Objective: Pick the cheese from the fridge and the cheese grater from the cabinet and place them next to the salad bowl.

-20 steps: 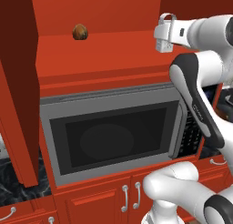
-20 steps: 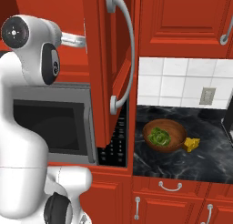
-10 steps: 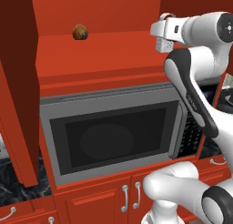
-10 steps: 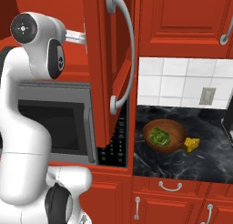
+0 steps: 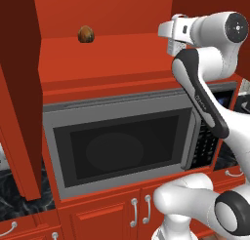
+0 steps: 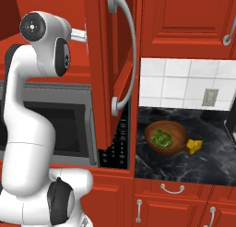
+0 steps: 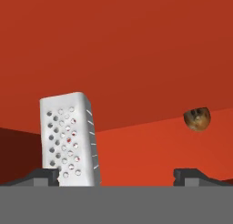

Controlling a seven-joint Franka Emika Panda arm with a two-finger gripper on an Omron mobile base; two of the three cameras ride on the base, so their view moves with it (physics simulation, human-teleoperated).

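In the hand view the silvery-white cheese grater (image 7: 68, 139) stands upright on the red shelf of the open cabinet (image 5: 107, 58). It is just inside my left fingertip (image 7: 43, 176), a short way ahead. My gripper (image 7: 119, 177) is open with nothing between its fingers. From the left base view the gripper (image 5: 169, 39) is at the cabinet's right side, at shelf height. The yellow cheese (image 6: 194, 146) lies on the dark counter, touching or almost touching the right side of the wooden salad bowl (image 6: 165, 137). The fridge is out of view.
A small brown round thing (image 5: 85, 34) sits at the back of the shelf, right of the grater in the hand view (image 7: 197, 119). A grey microwave (image 5: 122, 146) is under the cabinet. Open red cabinet doors hang at the left (image 5: 19, 88) and right (image 6: 110, 60).
The arm's upper joint has risen and the hand has edged slightly toward the cabinet. The gripper has stayed open.
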